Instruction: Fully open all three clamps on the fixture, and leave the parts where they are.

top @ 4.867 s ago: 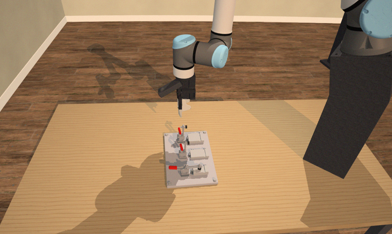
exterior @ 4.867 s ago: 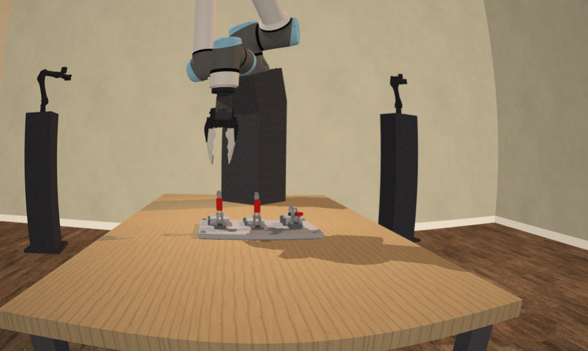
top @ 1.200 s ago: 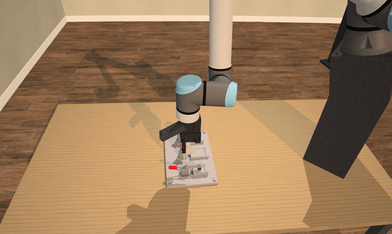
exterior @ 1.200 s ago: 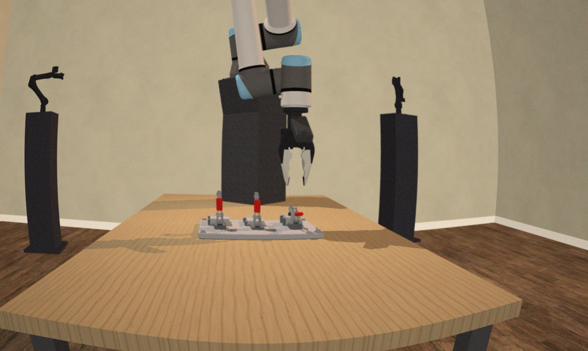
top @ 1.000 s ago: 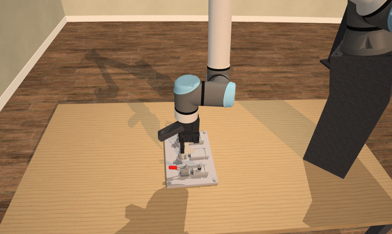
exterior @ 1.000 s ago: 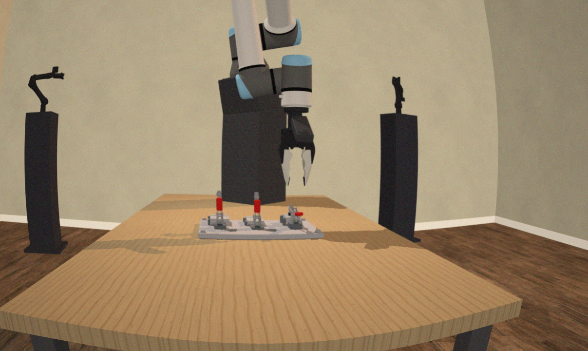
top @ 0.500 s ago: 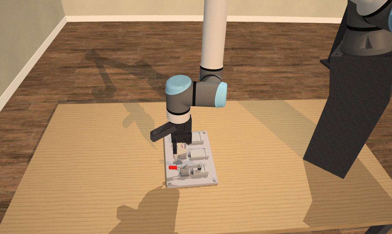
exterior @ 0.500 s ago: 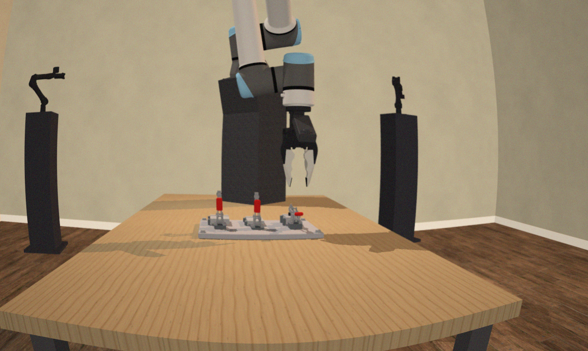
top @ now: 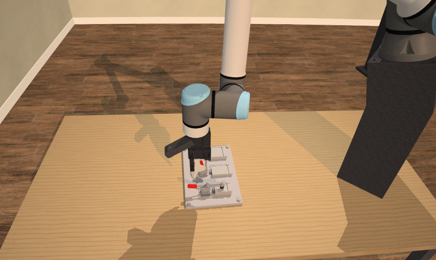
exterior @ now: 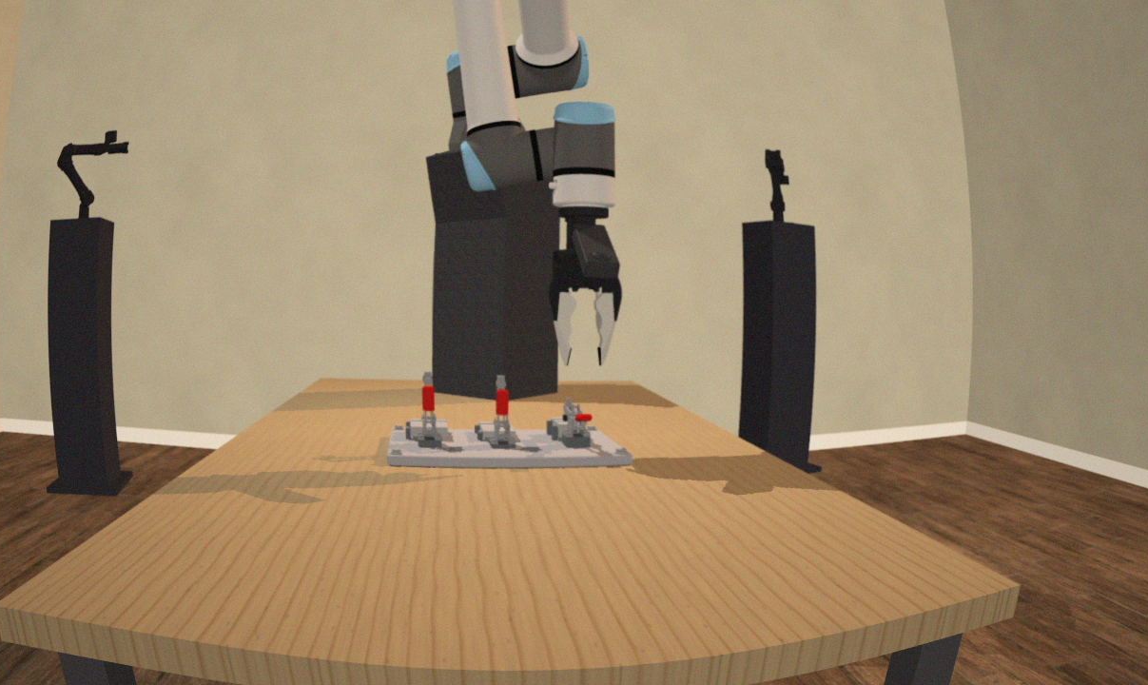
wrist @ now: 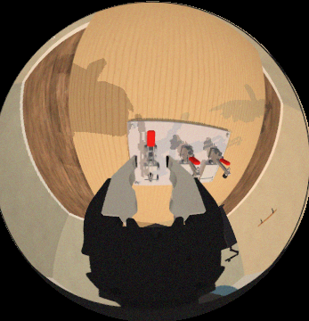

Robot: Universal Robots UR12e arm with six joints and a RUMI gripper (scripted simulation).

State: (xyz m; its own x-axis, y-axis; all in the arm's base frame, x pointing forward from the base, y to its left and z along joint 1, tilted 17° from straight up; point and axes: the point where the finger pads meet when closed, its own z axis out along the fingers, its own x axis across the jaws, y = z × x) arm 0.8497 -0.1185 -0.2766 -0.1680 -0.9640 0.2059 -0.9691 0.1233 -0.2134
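Note:
A grey fixture plate (top: 212,202) (exterior: 441,459) (wrist: 136,133) lies in the middle of the table and carries three toggle clamps with red handles. The near clamp (top: 191,186) (exterior: 572,419) (wrist: 150,137) has its handle lying flat. The middle clamp (top: 201,162) (exterior: 501,401) (wrist: 194,160) and the far clamp (exterior: 427,398) (wrist: 224,162) have their handles standing upright; the far one is hidden behind the wrist in the top view. Pale parts (top: 220,170) sit beside the clamps. My gripper (top: 195,173) (exterior: 584,359) (wrist: 151,156) hangs well above the clamp with the flat handle. Its fingers stand a little apart and hold nothing.
The arm's dark pedestal (top: 387,129) (exterior: 488,298) stands at the table's far side. Two black camera stands (exterior: 81,341) (exterior: 777,341) flank the table on the floor. The fixture is the only thing on the table top.

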